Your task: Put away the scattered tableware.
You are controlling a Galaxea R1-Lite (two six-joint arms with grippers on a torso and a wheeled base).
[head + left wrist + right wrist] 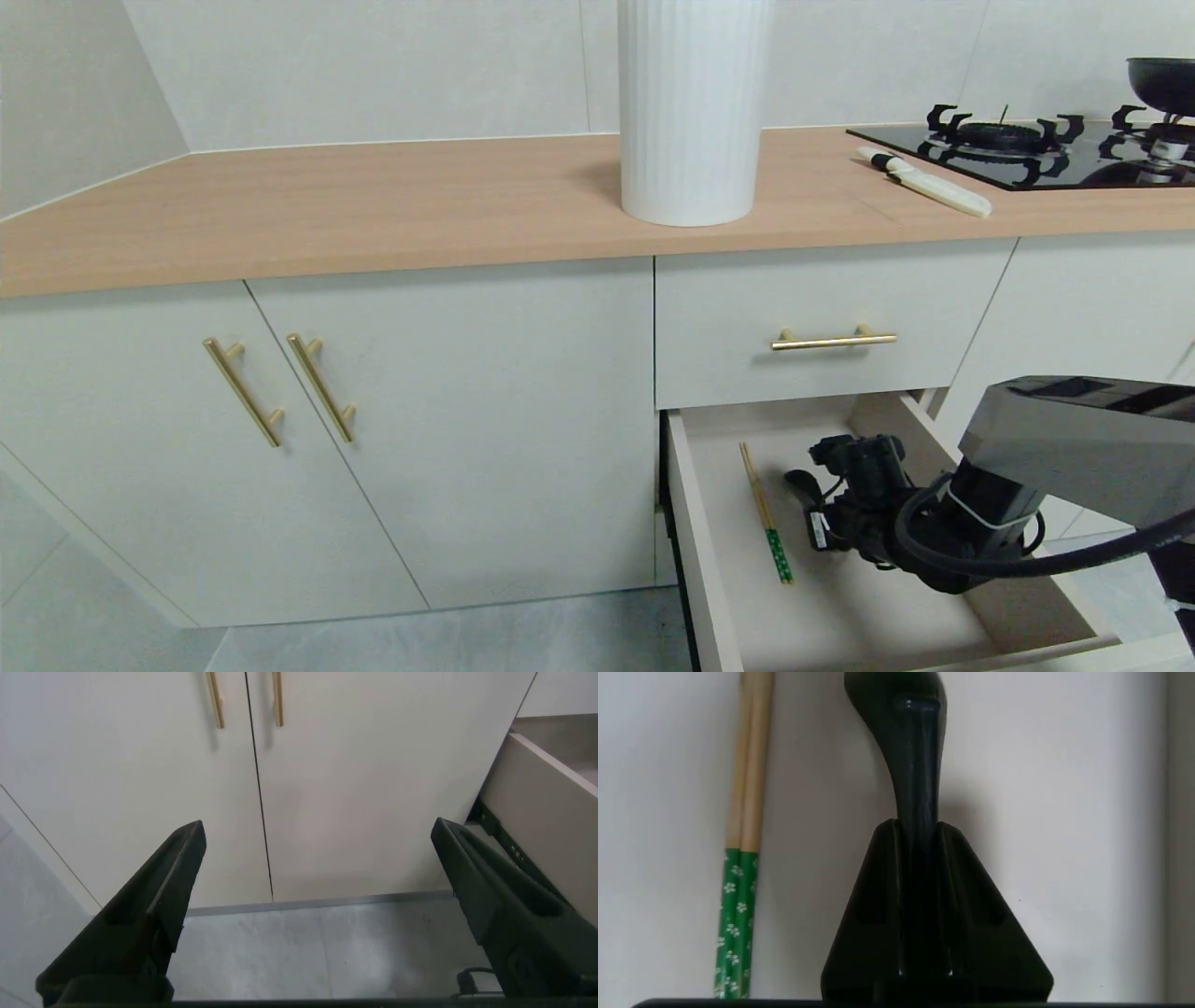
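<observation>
The lower drawer stands pulled out. A pair of wooden chopsticks with green patterned ends lies on its floor. My right gripper is low inside the drawer, just right of the chopsticks, shut on the handle of a black spoon. In the right wrist view the spoon runs out from between the shut fingers, with the chopsticks beside it. A white knife lies on the countertop by the hob. My left gripper is open and holds nothing, facing the cabinet doors near the floor.
A tall white ribbed container stands on the wooden countertop. A black gas hob with a pan is at the far right. A shut drawer with a gold handle sits above the open one. Double cabinet doors are left.
</observation>
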